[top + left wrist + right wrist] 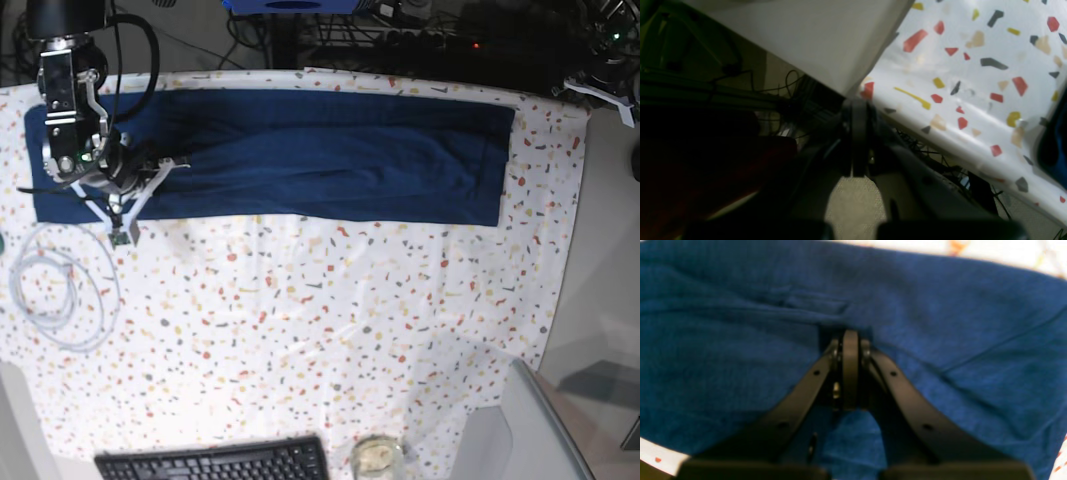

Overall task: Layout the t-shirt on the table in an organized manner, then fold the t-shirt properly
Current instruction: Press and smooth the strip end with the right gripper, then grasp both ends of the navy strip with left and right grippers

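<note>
Your right gripper [850,340] sits jaws together, pinching a ridge of the t-shirt [300,155] near the shirt's left end. The shirt lies as a long band along the far edge of the table [330,320], already folded lengthwise by the look of it. Next, I'd say, carry that pinched end toward the right. Plenty of bare tabletop nearer you; mind the white cable [55,290] at the left edge. Your left gripper [858,110] hangs off the table's corner, jaws together, empty.
</note>
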Tool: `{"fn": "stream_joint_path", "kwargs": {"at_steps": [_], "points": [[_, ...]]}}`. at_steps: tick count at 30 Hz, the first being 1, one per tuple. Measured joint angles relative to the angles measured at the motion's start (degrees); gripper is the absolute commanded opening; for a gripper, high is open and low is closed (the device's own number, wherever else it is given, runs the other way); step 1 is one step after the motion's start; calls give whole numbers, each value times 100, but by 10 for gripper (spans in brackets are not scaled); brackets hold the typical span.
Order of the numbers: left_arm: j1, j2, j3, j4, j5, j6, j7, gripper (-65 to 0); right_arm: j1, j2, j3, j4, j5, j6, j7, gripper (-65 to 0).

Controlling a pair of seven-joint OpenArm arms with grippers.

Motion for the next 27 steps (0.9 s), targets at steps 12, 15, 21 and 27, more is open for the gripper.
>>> {"fn": "stream_joint_path", "kwargs": {"at_steps": [12,15,21,27], "points": [[31,452,404,935,33,-1403,90,-650,-780,-195,-11,2026,37,4,-4,-647],[-4,437,780,984,-673,-1569,437,-416,-815,-243,-28,2015,20,4,-50,-647],[-2,-39,999,590,-2138,-1565,839,-5,-839,-240,-50,2013,26,4,-46,-647],[-236,-273,1593,-310,-2459,-1606,898,-3,-905,-236,-48,2013,35,4,-48,-647]]}}
